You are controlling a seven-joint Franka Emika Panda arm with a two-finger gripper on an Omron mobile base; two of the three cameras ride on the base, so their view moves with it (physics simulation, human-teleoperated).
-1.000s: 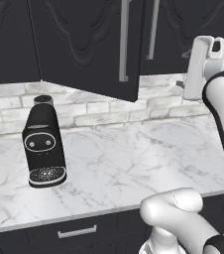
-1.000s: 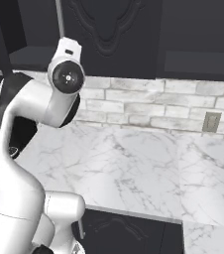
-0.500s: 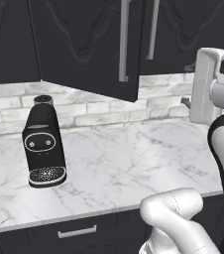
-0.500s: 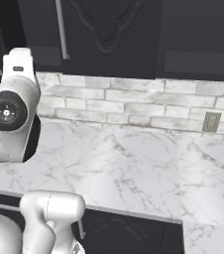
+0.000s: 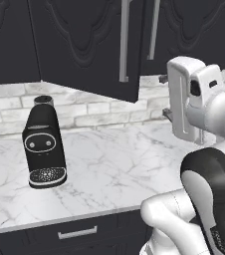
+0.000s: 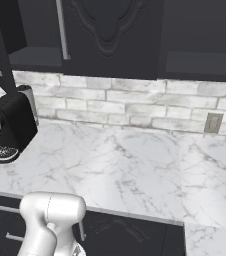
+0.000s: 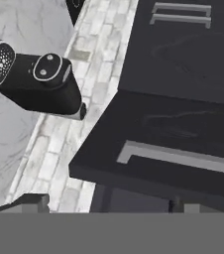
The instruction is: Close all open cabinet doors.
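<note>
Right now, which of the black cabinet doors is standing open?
The cabinet door above the coffee machine: its handle edge swings out over the counter, while neighbouring doors sit flush.

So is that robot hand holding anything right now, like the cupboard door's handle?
No, nothing is held. The gripper is open, its tips short of the open cabinet door and its handle.

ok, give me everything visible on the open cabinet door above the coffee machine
The open cabinet door is matte black with curved raised-panel relief and a slim vertical silver bar handle near its free edge. It stands ajar, swung out from the wall cabinets over the marble counter, above and to the right of the coffee machine. Nothing touches it; the gripper is beside it, jaws open.
</note>
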